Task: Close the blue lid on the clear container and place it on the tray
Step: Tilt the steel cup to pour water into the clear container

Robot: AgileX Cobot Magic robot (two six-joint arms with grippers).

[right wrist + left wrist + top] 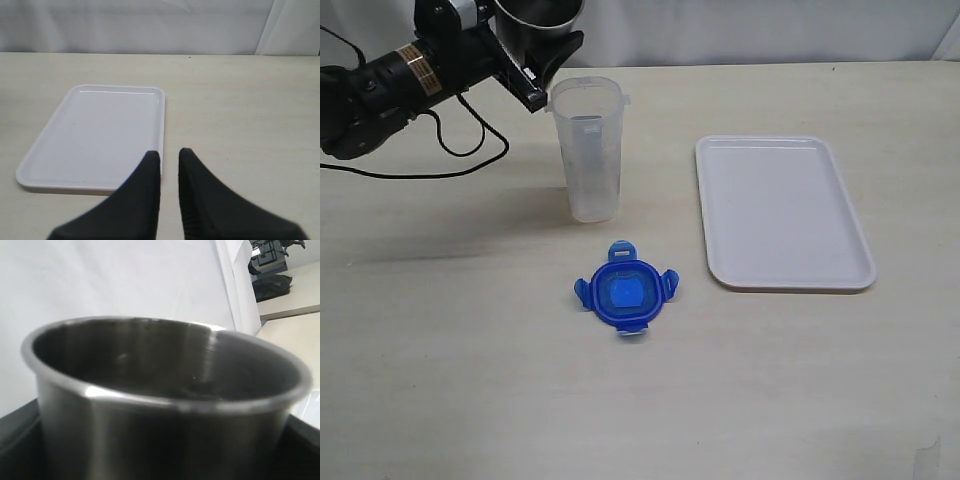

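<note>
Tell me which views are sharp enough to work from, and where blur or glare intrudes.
Exterior view: even light, sharp; clear container casts a soft shadow, blue lid crisp. Left wrist view: steel cup fills the frame, blurred, glare streaks on its rim. Right wrist view: tray sharp, right hand dark and soft-edged.

Container (587,150) upright left of tray (783,212), lid (625,291) on table (470,380) before container, cup (538,15) behind it in left claw (545,65)
</note>
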